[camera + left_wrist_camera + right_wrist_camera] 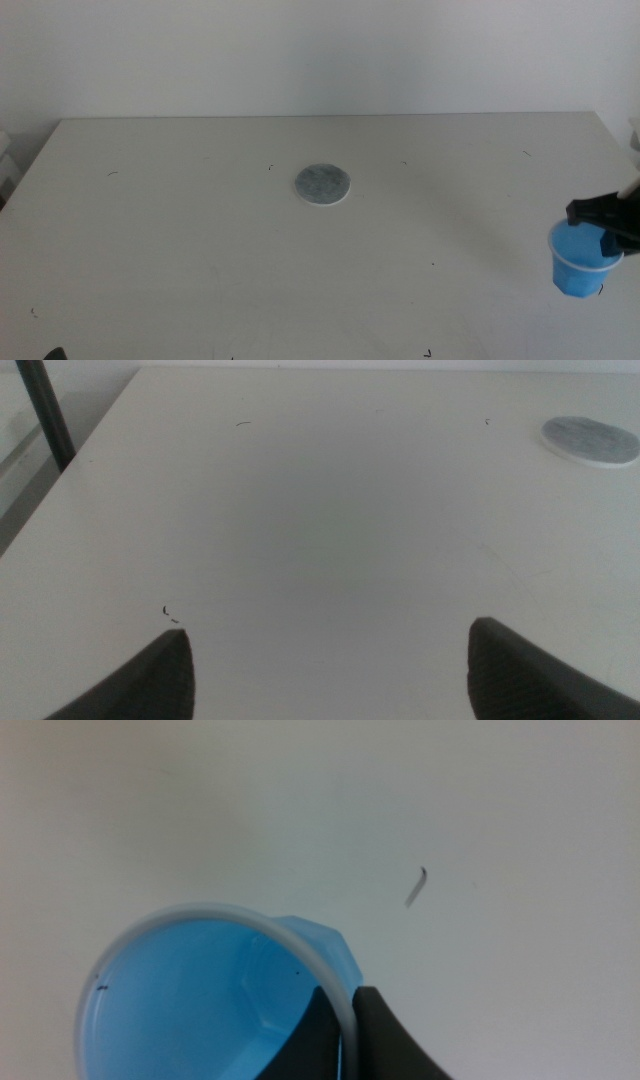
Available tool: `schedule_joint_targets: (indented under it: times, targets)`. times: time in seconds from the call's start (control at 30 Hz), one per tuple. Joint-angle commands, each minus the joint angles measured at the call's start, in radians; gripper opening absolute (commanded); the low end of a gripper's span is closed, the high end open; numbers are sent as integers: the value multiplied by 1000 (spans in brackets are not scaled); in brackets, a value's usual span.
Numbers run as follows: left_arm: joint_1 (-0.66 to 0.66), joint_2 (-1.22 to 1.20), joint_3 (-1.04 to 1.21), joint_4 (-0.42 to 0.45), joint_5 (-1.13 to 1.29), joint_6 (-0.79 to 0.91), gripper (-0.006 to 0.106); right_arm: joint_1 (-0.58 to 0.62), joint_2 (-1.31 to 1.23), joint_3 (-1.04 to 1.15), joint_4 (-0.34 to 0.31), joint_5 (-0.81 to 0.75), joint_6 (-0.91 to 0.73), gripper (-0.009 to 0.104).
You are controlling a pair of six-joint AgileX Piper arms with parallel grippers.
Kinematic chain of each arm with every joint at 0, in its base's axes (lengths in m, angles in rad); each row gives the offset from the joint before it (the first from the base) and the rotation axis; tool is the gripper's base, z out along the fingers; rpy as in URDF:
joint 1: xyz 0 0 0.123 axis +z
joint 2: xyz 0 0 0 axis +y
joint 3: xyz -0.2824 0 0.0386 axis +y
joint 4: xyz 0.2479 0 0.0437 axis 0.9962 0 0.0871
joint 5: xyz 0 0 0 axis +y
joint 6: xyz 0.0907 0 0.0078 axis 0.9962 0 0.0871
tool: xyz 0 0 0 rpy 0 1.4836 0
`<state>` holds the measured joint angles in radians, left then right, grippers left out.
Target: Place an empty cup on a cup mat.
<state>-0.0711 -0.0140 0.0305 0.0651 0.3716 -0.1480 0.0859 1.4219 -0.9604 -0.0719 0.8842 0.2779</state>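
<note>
The blue cup (578, 262) is held upright above the table near its right edge, empty inside. My right gripper (604, 228) comes in from the right and is shut on the cup's pale rim, one jaw inside and one outside. In the right wrist view the cup (200, 1000) shows from above with the jaws pinching its rim (351, 1010). The grey cup mat (322, 184) lies flat near the table's middle, far left of the cup; it also shows in the left wrist view (592, 440). My left gripper (330, 660) waits open and empty over the table's left front.
The pale table (200, 250) carries only small dark specks. A dark post (45, 415) stands beyond the table's left edge. The wall rises behind the far edge.
</note>
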Motion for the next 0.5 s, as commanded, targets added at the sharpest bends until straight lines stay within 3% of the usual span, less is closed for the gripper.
schedule_joint_targets:
  times: [0.0,0.47]
  targets:
    - [1,-12,-6,0,-66,-11,105,32,-34,-91,-8,20,17,-1]
    - [1,-12,-6,0,-66,-11,105,226,236,-608,-8,173,37,1]
